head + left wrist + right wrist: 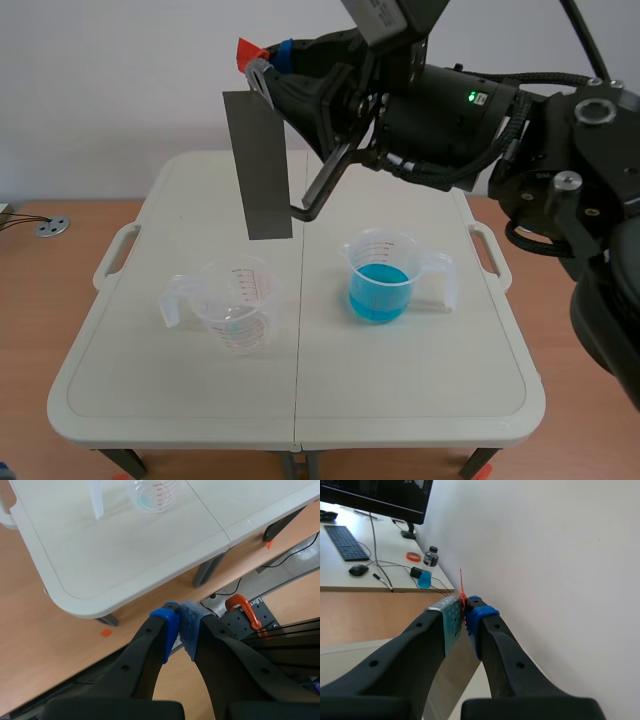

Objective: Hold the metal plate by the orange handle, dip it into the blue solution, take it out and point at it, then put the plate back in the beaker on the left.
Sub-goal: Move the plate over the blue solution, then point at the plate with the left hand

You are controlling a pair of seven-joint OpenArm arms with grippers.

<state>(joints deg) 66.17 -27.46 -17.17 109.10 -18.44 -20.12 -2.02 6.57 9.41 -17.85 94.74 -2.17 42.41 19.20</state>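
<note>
At twelve o'clock above the clear plastic beaker (238, 300), the grey metal plate (258, 165) is clamped by its orange handle (250, 52) in the right gripper (264, 72); the left gripper (179, 625) is closed empty. The beaker's rim could be struck, and the beaker tipped, by an off-centre descent.

White wall (100, 80) (plain), wooden surface (30, 300)

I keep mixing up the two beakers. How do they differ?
The left beaker looks nearly empty; the right beaker holds blue solution. The left beaker's handle sticks out to the left, the right beaker's to the right. Both are clear, marked and upright.
</note>
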